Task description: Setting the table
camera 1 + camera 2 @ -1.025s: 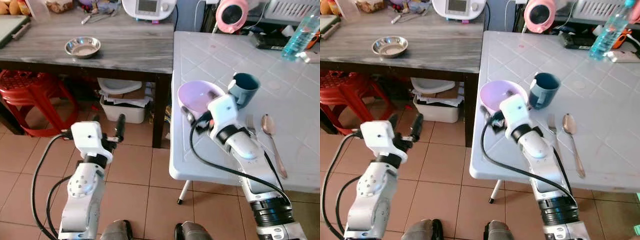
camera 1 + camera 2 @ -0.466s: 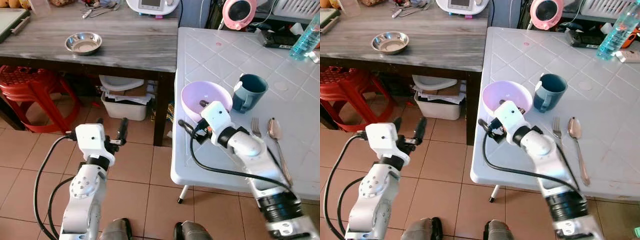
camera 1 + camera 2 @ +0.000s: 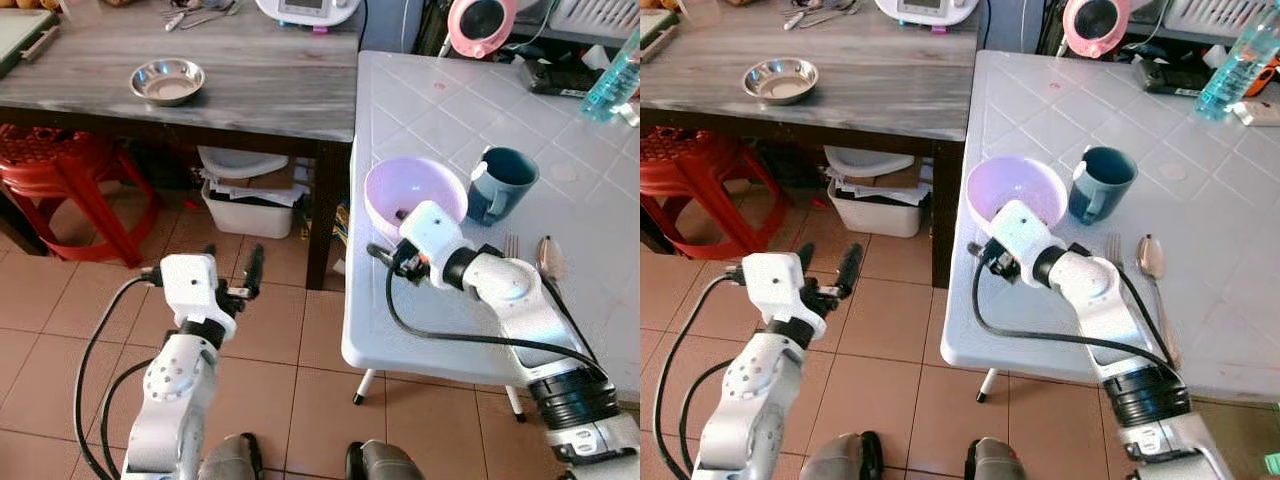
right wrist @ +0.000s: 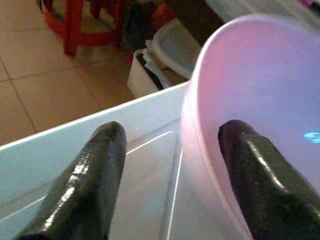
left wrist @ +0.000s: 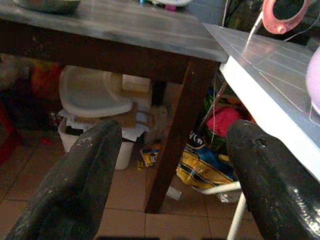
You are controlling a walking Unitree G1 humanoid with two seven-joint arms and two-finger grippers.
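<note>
1. Our right gripper [image 4: 170, 185] straddles the lilac bowl's [image 3: 1015, 187] near rim, fingers apart, unclenched.
2. The bowl sits on the white table [image 3: 1040, 110], beside a teal mug [image 3: 1100, 182].
3. Our left gripper [image 5: 170, 170] hangs open above the floor.

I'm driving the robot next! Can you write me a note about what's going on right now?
Left gripper: jaws open, holding nothing, idle over the floor beside the dark table.
Right gripper: jaws open, one either side of the bowl's near wall, not clamped.
Things: the bowl stands near the left edge of the white table, with the mug just to its right. The fork and spoon lie side by side, nearer the robot.
Done: all four are on the table.
Left: probably close the right gripper on the bowl's rim and move the bowl, then tidy the setting.
</note>
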